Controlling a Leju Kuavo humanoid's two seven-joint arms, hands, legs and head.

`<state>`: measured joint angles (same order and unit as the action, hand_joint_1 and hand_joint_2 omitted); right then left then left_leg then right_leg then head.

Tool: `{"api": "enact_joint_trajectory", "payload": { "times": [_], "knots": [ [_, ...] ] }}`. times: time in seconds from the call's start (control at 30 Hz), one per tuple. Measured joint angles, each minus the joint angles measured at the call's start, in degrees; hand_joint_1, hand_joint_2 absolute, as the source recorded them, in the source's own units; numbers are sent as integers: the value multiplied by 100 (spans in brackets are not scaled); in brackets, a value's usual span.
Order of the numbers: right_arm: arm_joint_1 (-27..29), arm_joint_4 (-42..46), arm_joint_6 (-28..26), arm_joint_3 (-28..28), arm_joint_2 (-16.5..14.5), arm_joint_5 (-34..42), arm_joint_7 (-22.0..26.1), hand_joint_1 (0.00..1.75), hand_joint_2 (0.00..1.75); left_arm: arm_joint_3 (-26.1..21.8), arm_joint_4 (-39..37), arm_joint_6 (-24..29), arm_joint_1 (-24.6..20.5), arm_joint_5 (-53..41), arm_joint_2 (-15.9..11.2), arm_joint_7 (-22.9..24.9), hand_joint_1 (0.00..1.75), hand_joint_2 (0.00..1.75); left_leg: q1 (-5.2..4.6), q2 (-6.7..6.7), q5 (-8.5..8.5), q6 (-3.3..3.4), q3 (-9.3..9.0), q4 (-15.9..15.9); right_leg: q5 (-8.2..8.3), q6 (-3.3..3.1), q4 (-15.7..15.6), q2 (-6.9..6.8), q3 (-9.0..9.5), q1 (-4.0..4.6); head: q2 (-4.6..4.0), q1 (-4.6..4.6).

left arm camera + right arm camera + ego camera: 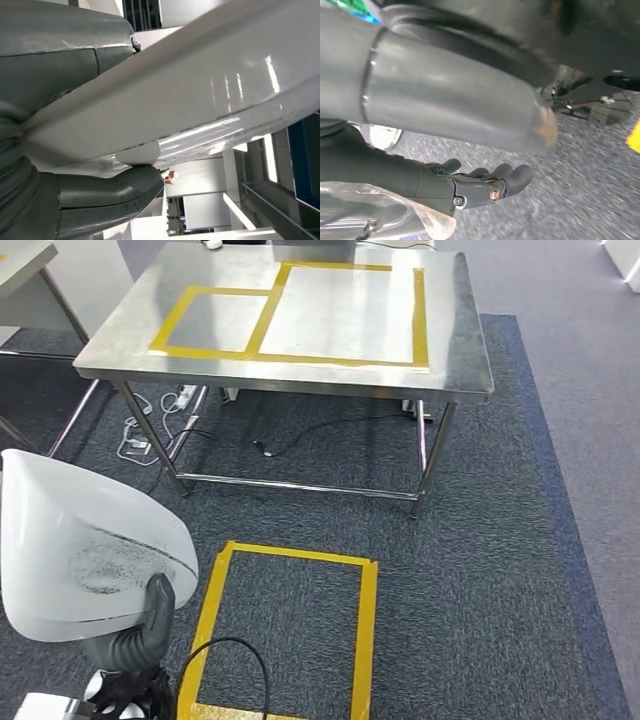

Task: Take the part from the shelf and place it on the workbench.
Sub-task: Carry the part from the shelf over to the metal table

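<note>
My left hand (143, 635) grips a large white curved shell part (83, 550) at the lower left of the head view, over the carpet. In the left wrist view the glossy white part (188, 95) is clamped between the grey thumb and fingers (105, 195). The steel workbench (453, 350) stands ahead, its top marked with yellow tape rectangles (264, 320) and bare of objects inside them. In the right wrist view my right hand (478, 182) hangs above the carpet with its dark fingers stretched out, holding nothing.
A yellow tape square (362, 620) marks the carpet in front of the workbench. White cables and a power strip (181, 400) lie under the bench's left side. Another table corner (23, 260) stands at the far left. A black cable (226, 650) loops near my left arm.
</note>
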<state>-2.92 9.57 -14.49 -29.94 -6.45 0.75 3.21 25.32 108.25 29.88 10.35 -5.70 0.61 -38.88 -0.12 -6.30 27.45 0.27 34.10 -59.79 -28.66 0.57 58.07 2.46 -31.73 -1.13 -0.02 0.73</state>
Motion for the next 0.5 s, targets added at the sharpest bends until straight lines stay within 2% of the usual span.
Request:
{"api": "enact_joint_trajectory", "payload": {
  "times": [0.03, 0.07, 0.1, 0.13, 0.17, 0.2, 0.23, 0.27, 0.33, 0.37, 0.43, 0.5],
  "knots": [
    [2, 0, -3, 6, 0, 4, 19, 0, 0, -2, 1, 10, 2, -2, -1, 4, 175, 175, -7, 158, 129, -26, 93, -214, 2, -35, -22, -83, 18, -7, 0, 18],
    [3, 0, -1, 15, 1, 3, 22, 0, 0, -3, 2, 13, 3, -4, -1, 9, 175, 175, -7, 342, 305, -49, 238, -540, -7, -65, -29, -164, 32, 0, 0, 35],
    [11, -2, -1, 24, 1, -4, 16, 0, 0, -3, 3, 13, 1, -8, -3, 11, 175, 175, 3, 462, 494, -74, 426, -943, -21, -85, -31, -245, 42, 7, 0, 50],
    [19, -4, -13, 31, 1, -15, 7, 0, 0, -3, 3, 16, 4, -11, -4, 12, 175, 175, 18, 515, 628, -94, 594, -1293, -34, -92, -30, -318, 49, 13, 0, 50],
    [25, -6, -38, 37, 2, -24, -1, 0, 0, -4, 3, 20, 9, -14, -5, 13, 175, 175, 33, 536, 663, -110, 687, -1489, -46, -91, -29, -380, 57, 15, 0, 50],
    [27, -8, -69, 43, 2, -25, -4, 0, 0, -4, 3, 26, 14, -17, -7, 13, 175, 175, 47, 546, 583, -119, 675, -1467, -58, -85, -28, -428, 69, 16, 0, 50],
    [24, -9, -101, 53, 3, -17, -4, 0, 0, -5, 3, 36, 19, -21, -8, 13, 175, 175, 57, 556, 405, -119, 546, -1214, -69, -73, -28, -460, 87, 16, 0, 51],
    [18, -9, -130, 65, 3, -4, -7, 0, 0, -5, 3, 48, 23, -26, -9, 13, 175, 175, 63, 576, 183, -106, 341, -810, -82, -60, -28, -485, 112, 16, 0, 52],
    [8, -9, -171, 85, 3, 17, -15, 0, 0, -5, 6, 81, 25, -37, -10, 15, 175, 175, 43, 636, -51, -62, -21, -112, -112, -19, -24, -509, 146, 36, 0, 49],
    [6, -9, -183, 89, 3, 22, -20, 0, 0, -6, 8, 94, 29, -40, -11, 16, 175, 175, 30, 659, -67, -39, -107, 62, -121, 6, -24, -517, 152, 45, 0, 45],
    [0, -8, -186, 96, 3, 26, -29, 0, 0, -10, 11, 108, 41, -46, -12, 17, 175, 175, 12, 660, -26, 11, -128, 132, -127, 68, -44, -539, 163, 49, 0, 42],
    [-8, -7, -183, 103, 3, 13, -45, 0, 0, -16, 22, 113, 50, -46, -6, 16, 175, 175, 32, 639, -35, 84, -165, 190, -197, 136, 22, -482, 136, 38, -1, 30]
  ]
}}
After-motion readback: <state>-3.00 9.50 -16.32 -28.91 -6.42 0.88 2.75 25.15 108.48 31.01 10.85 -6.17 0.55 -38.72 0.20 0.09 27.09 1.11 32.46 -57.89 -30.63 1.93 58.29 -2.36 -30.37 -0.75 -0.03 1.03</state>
